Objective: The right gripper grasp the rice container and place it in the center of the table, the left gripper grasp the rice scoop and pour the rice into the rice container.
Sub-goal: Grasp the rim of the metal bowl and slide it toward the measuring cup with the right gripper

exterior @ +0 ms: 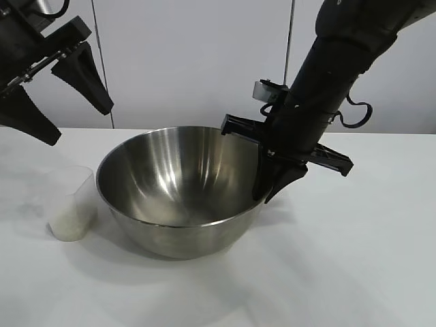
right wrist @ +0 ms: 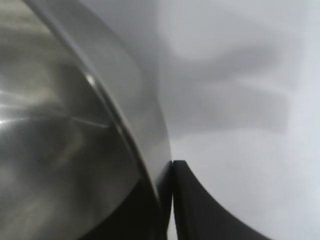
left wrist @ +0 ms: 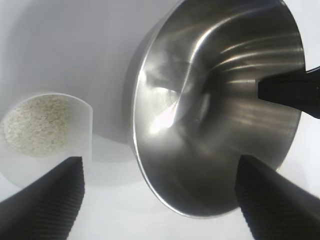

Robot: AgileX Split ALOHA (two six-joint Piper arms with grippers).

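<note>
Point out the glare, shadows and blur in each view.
Exterior view: soft highlights inside the bowl, faint shadow on the table beneath it. Left wrist view: bright streaks across the steel, scoop rim hazy. Right wrist view: bowl rim blurred, the right gripper casts a banded shadow on the table.

A pale wall (exterior: 191, 61) filled the upper half of the frame in the exterior view — smooth, off-white panels split by two thin vertical seams (exterior: 102, 68), one at the upper left and one right of centre. Below it a white tabletop (exterior: 354, 259) spread across the lower half, plain and matte. The light was soft and even — faint grey shadows lay on the surface toward the lower left and centre.
</note>
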